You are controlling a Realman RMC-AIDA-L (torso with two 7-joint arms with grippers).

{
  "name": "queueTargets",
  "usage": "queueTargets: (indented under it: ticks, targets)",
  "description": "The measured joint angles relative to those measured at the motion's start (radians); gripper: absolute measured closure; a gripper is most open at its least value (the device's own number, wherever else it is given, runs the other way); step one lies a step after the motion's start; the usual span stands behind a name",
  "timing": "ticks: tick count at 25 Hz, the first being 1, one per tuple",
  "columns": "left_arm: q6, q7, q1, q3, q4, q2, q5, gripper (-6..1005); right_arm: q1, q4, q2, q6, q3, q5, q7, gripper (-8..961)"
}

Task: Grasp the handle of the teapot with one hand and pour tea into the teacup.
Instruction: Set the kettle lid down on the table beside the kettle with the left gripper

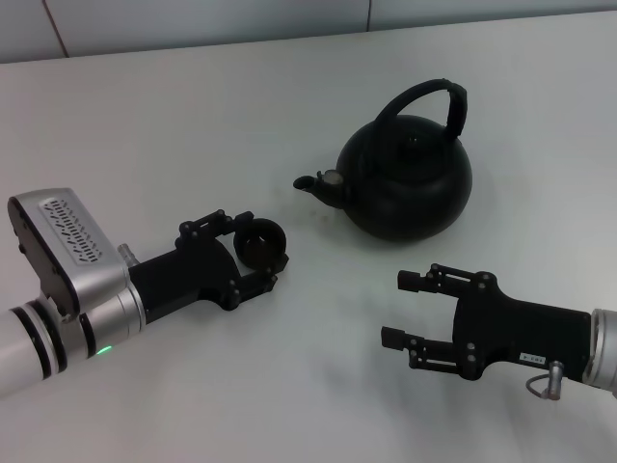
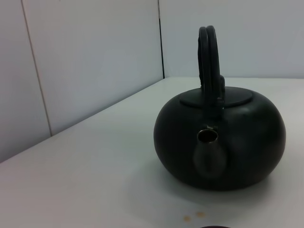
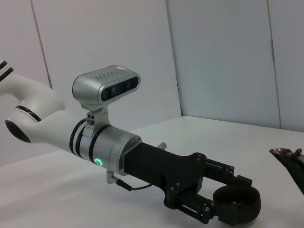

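On the desk: the white desk carries everything, with pale wall panels behind it.
Teapot: the matte-black teapot sits upright toward the far right of the desk, its spout pointing at the robot's left side; in the left wrist view the spout faces the camera.
Handle: the handle stands arched over the lid, ungrasped.
Teacup: the teacup rests near the spout, a little nearer the robot, between the fingers of the left end effector.
Left end effector: the left end effector lies low on the desk, clasped around the teacup.
Right end effector: the right end effector hovers just in front of the teapot, fingers spread wide, holding nothing.
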Motion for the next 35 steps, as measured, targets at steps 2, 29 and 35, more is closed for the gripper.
queueTargets:
  ticks: [2,29,35]
  targets:
    - [0.0,0.0,-0.001,0.0,-0.001,0.0,0.0,269,0.0,0.0,0.0,0.0,0.0,0.0,0.0,217]
    - [0.025,-0.012,0.004,-0.002,0.003,0.004,-0.007,136,0.002,0.0,0.0,0.0,0.001,0.0,0.003,216]
    - [0.248,-0.051,0.084,-0.004,0.11,0.015,-0.008,136,-0.001,-0.001,0.0,0.0,0.003,0.008,0.004,216]
